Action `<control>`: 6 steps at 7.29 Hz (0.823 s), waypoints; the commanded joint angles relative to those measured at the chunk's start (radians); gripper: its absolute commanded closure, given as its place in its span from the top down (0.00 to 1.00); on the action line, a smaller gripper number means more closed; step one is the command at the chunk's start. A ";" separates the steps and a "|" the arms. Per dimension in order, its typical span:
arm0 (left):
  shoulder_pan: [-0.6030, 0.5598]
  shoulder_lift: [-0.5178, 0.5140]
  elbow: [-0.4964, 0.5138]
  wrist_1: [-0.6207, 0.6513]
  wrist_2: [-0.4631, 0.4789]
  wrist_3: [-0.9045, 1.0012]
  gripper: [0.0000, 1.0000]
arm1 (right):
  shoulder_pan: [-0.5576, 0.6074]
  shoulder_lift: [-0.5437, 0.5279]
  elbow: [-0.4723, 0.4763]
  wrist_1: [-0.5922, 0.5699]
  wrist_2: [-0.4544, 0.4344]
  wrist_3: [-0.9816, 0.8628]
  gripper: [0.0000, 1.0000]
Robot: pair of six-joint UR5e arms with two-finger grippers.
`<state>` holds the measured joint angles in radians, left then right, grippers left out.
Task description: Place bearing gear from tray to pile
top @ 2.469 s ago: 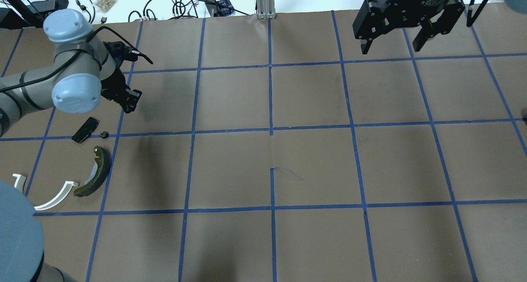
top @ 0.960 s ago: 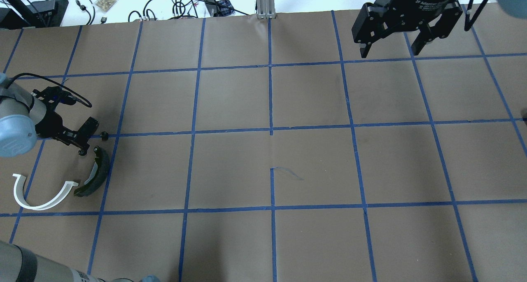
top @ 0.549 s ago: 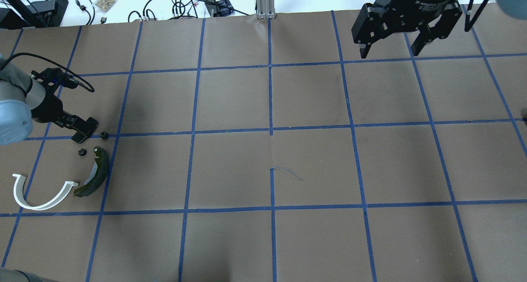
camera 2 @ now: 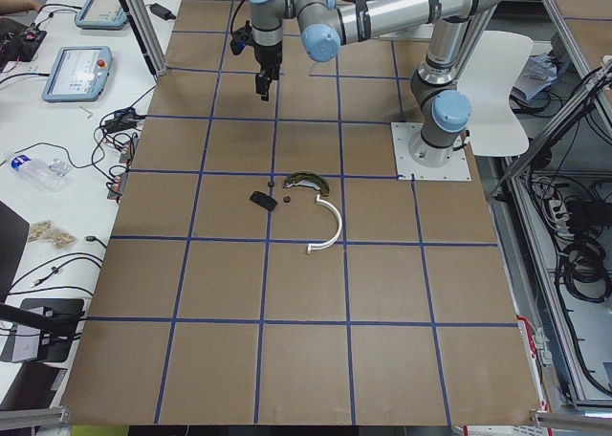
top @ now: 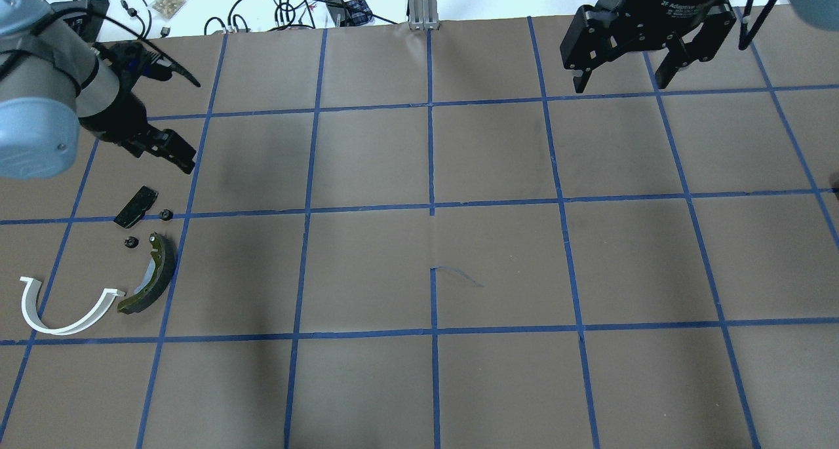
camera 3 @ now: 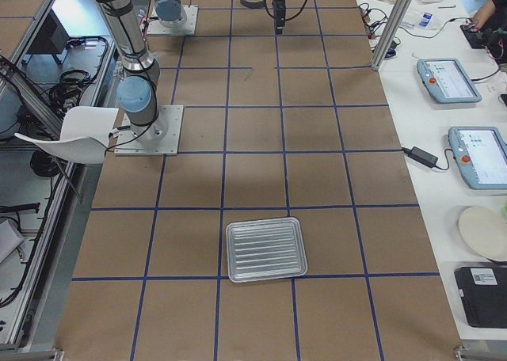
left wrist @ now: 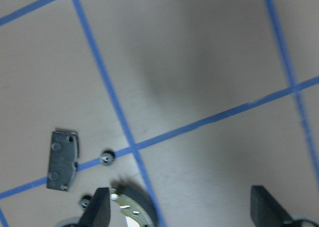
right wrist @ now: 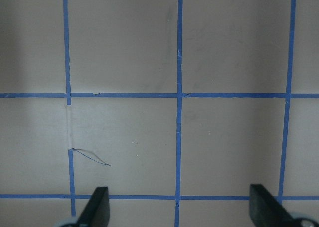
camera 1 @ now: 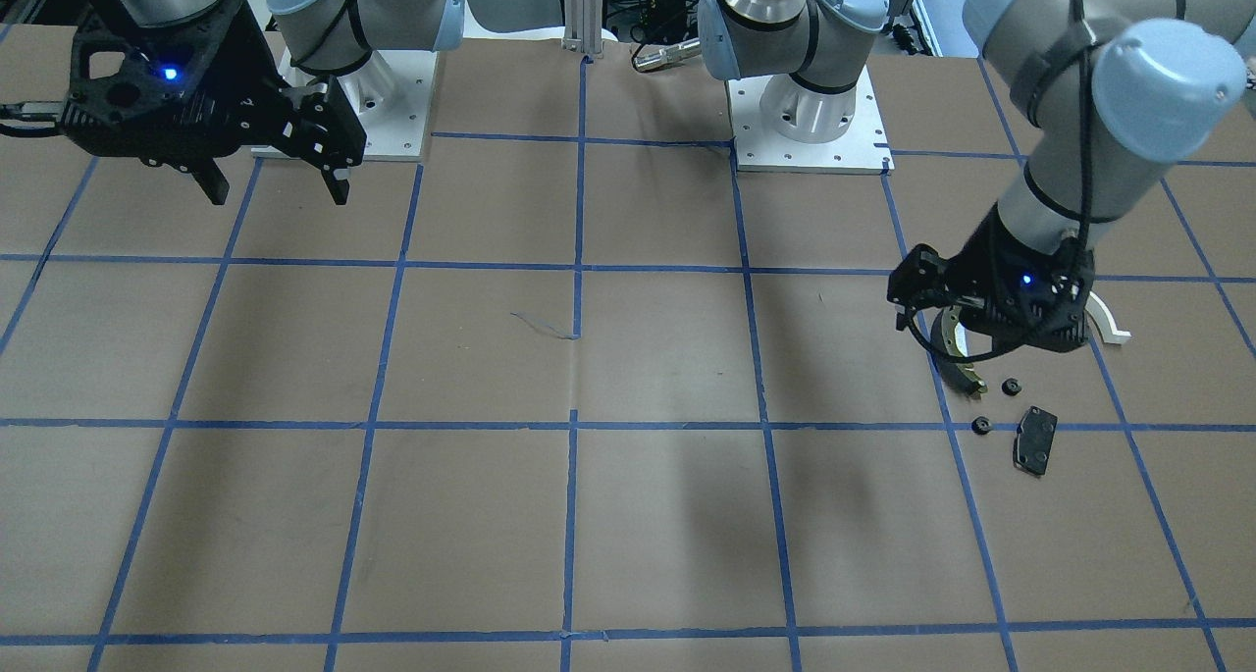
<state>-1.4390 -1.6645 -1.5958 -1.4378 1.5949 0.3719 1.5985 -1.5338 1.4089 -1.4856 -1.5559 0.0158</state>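
Observation:
The pile lies at the left of the overhead view: a flat black pad (top: 136,206), a dark brake shoe (top: 154,275) with olive lining and a white arch (top: 65,305). Two small black bearing gears lie in it, one by the pad (top: 166,214), one by the shoe's tip (top: 130,242). My left gripper (top: 174,154) hangs open and empty above the table, beyond the pile. Its wrist view shows the pad (left wrist: 62,160), both gears (left wrist: 107,157) and the shoe (left wrist: 132,207) below. My right gripper (top: 621,78) is open and empty at the far right. The metal tray (camera 3: 265,248) holds nothing.
Brown paper with a blue tape grid (top: 431,206) covers the table. Cables and small bags (top: 295,3) lie on the white bench past the far edge. The arm bases (camera 1: 810,113) stand on the robot's side.
My left gripper came down beside the brake shoe, let go of a small gear there, then rose and moved off toward the far side. The right arm has hardly moved.

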 commanded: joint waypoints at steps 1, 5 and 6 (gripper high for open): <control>-0.122 0.003 0.153 -0.173 0.016 -0.202 1.00 | 0.000 0.000 -0.002 0.001 0.000 0.000 1.00; -0.159 0.035 0.146 -0.154 0.013 -0.243 1.00 | -0.003 0.003 -0.010 -0.001 0.003 -0.004 1.00; -0.156 0.048 0.148 -0.142 0.013 -0.245 1.00 | -0.003 0.003 -0.010 0.001 0.004 -0.002 1.00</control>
<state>-1.5973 -1.6287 -1.4487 -1.5900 1.6071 0.1300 1.5956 -1.5309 1.3999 -1.4866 -1.5539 0.0126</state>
